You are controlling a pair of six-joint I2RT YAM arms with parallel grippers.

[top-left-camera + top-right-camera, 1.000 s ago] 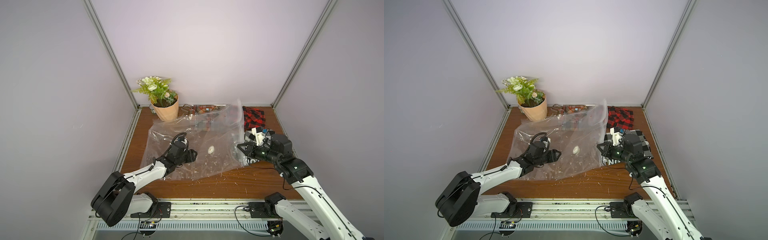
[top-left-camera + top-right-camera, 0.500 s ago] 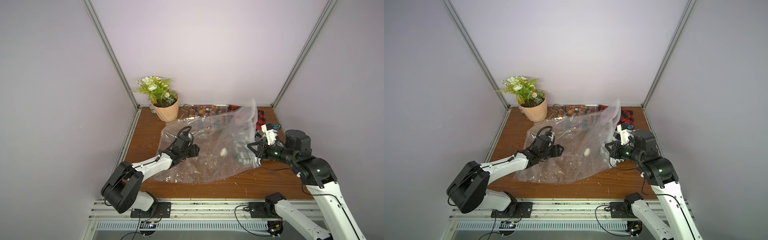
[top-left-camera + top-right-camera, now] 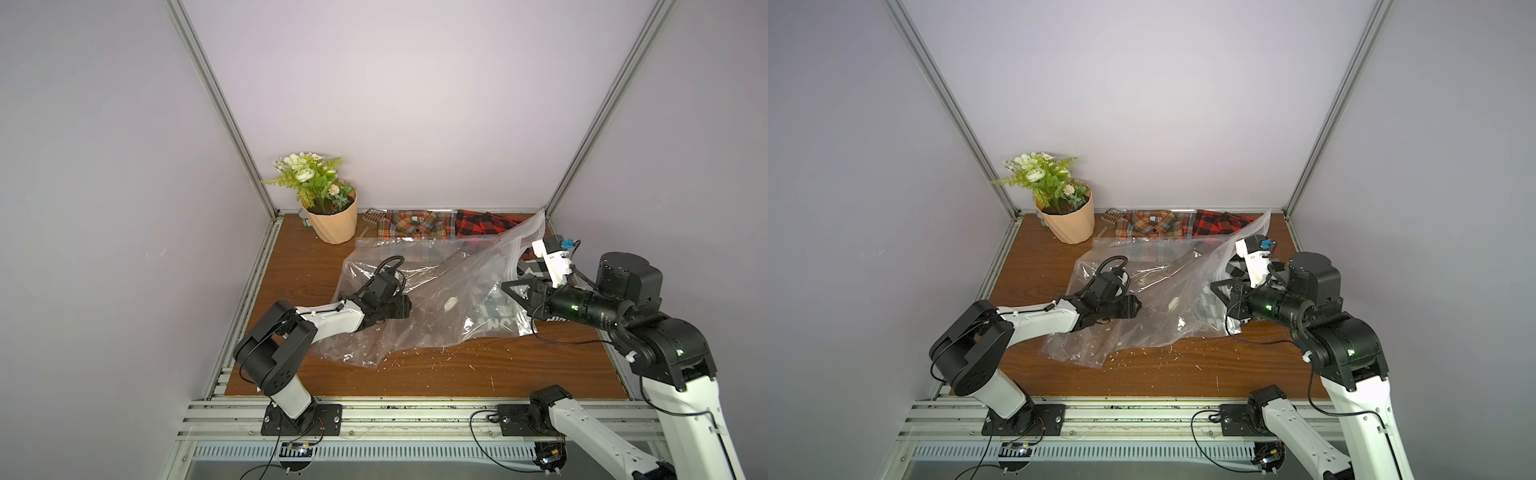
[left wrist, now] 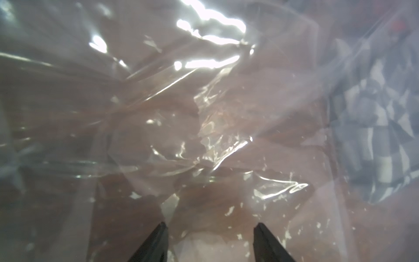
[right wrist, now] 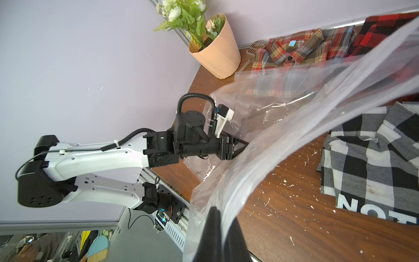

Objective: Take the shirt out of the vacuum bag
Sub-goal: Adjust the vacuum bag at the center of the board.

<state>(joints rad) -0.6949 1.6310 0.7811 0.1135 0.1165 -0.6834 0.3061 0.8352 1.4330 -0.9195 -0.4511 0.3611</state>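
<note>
- Your right gripper (image 5: 215,211): pinched on the vacuum bag (image 3: 415,299), holding its mouth edge up.
- Your left gripper (image 4: 211,224): spread, facing bag film.
- The shirt (image 5: 367,163): beside that raised edge.
- The table (image 3: 457,374): open wood in front of the bag.

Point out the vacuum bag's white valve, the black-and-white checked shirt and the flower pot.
white valve (image 3: 450,304): in a top view, on its round cap.
black-and-white checked shirt (image 5: 367,158): right wrist view, on its folded front.
flower pot (image 3: 334,222): in a top view, on its side wall.
</note>
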